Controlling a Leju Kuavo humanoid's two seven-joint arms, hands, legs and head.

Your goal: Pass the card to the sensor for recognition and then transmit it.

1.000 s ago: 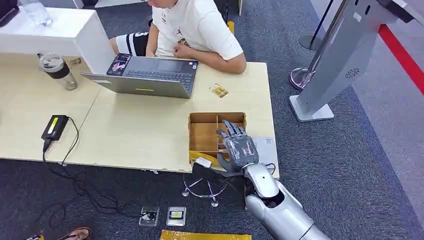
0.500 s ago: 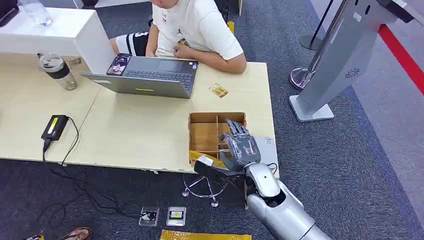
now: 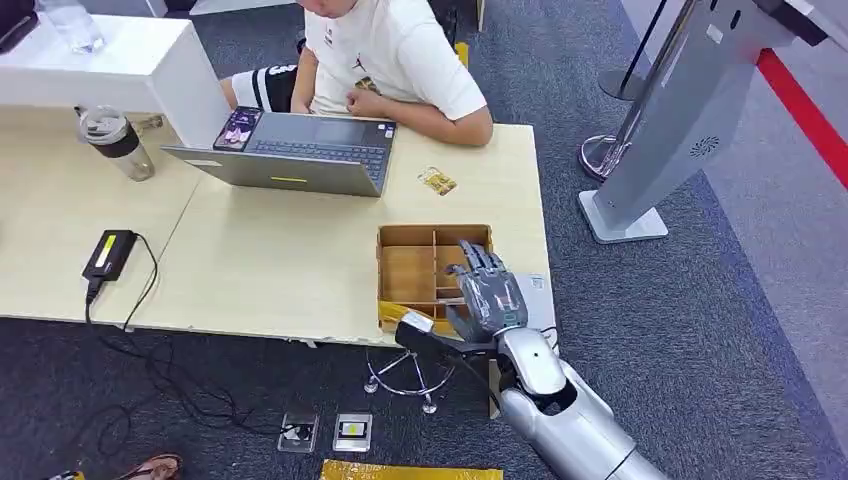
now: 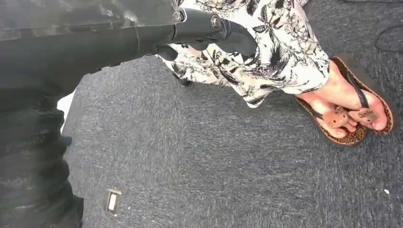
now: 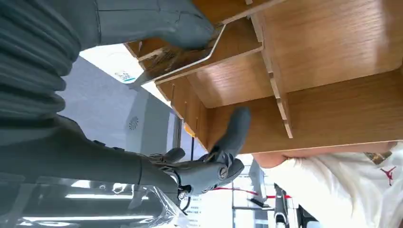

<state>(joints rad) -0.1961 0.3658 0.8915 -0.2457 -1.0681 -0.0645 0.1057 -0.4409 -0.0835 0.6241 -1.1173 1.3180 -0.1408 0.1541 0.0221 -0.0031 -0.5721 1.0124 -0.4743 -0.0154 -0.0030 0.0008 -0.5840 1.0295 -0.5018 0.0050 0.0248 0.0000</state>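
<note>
presently the right hand (image 3: 487, 297) hovers over the divided wooden box (image 3: 412, 268) at the table (image 3: 280, 260) edge, fingers spread above the compartments. in the right wrist view the thumb (image 5: 157, 21) presses a thin card (image 5: 177, 59) at the box wall, so the card appears pinched, though how firmly cannot be judged. the left hand (image 4: 209, 28) hangs over carpet, fingers curled on nothing. risk: a shallow pinch could let the card slip back into the box on lifting, or it could snag a divider.
</note>
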